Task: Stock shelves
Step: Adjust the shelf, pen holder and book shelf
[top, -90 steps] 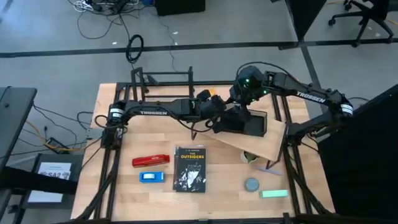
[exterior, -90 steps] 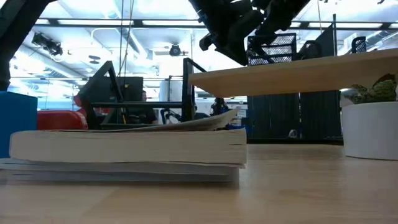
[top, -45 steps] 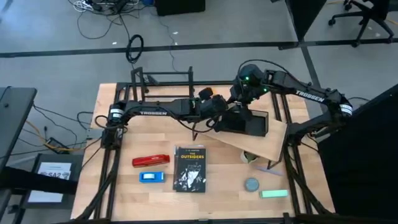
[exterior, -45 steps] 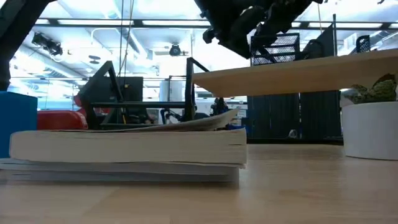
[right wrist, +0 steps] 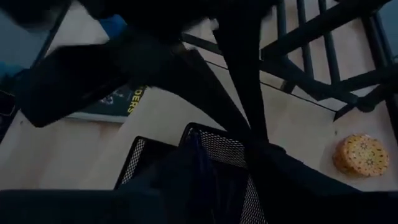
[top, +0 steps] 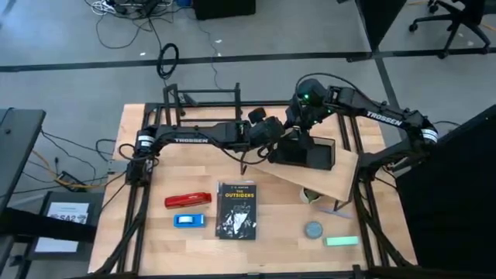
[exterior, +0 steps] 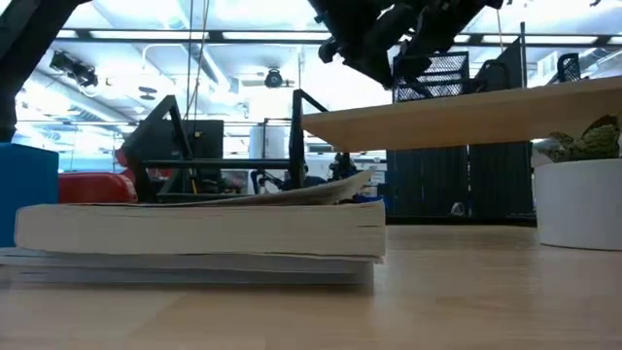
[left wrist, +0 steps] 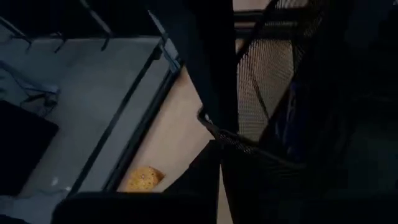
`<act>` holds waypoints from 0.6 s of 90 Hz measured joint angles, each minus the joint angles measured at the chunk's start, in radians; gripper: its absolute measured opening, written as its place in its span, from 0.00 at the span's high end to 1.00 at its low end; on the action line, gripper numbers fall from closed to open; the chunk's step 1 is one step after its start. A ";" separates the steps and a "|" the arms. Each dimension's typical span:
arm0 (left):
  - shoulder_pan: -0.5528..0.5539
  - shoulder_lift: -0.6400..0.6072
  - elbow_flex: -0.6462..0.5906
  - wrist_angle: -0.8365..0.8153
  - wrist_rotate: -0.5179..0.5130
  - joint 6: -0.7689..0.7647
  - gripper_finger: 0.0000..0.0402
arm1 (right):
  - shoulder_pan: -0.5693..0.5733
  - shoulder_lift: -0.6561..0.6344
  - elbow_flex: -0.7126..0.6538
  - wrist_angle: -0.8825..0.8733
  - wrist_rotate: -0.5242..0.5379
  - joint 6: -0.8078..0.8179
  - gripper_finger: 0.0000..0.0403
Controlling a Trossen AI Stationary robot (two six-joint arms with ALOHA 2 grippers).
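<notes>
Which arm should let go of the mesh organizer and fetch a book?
Probably left. Both grippers, left and right, sit at the mesh organizer on the wooden shelf. The books lie nearer the left arm's side.

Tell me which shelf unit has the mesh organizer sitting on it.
The light wooden plank shelf on the right; the mesh organizer rests on it. The black tube rack at the back carries nothing visible.

Two shelves [top: 329,180], two books [top: 236,209], one stapler [top: 187,200].
</notes>
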 joint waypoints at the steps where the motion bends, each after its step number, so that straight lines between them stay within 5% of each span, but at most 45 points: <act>1: -0.001 -0.001 0.003 -0.005 0.006 0.000 1.00 | -0.002 0.000 0.000 0.000 0.001 0.004 0.63; 33: -0.023 -0.007 -0.071 -0.052 0.248 0.053 0.99 | -0.026 -0.038 -0.005 -0.039 -0.005 0.067 0.70; 54: -0.026 -0.008 -0.121 -0.046 0.316 0.055 0.80 | -0.021 -0.048 -0.006 -0.057 0.004 0.075 0.64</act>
